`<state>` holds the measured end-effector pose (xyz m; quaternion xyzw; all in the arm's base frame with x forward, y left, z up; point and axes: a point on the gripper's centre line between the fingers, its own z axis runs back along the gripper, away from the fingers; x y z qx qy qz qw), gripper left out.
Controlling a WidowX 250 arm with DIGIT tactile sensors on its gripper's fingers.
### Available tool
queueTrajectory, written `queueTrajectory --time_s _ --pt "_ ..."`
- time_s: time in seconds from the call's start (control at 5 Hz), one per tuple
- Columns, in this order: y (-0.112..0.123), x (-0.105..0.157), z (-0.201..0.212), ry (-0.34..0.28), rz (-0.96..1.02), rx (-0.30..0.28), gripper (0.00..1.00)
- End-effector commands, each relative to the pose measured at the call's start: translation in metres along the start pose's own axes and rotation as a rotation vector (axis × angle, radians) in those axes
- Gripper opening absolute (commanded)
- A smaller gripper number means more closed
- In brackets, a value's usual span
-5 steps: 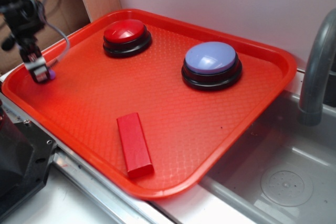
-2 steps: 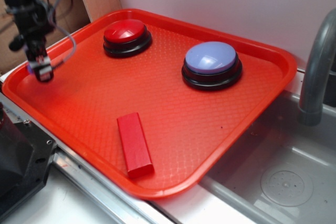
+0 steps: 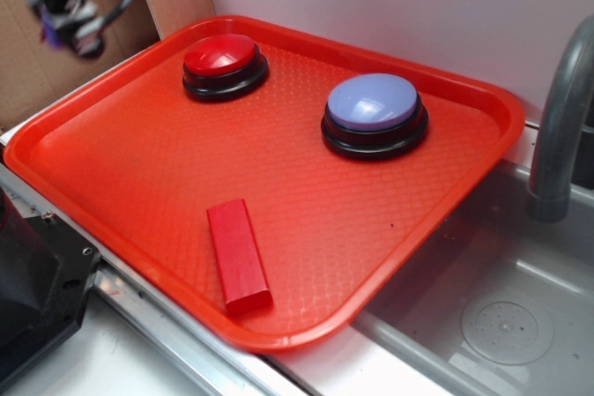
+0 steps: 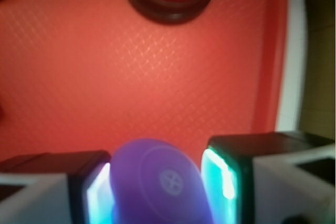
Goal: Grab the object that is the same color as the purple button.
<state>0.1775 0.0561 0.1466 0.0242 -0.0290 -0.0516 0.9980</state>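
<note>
One tray carries nearly everything: the purple button near its far right corner, the red button by the far edge, the red block near the front edge. Blurred above the far left corner, clear of the tray, the gripper is raised. Its fingers close on the purple toy, seen in the wrist view. Judging by this, the grab looks done; only holding it secure remains.
</note>
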Motion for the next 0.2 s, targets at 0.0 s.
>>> queueTrajectory --time_s 0.0 --pt "-0.0255 0.0332 0.0607 -0.063 -0.044 -0.067 0.0"
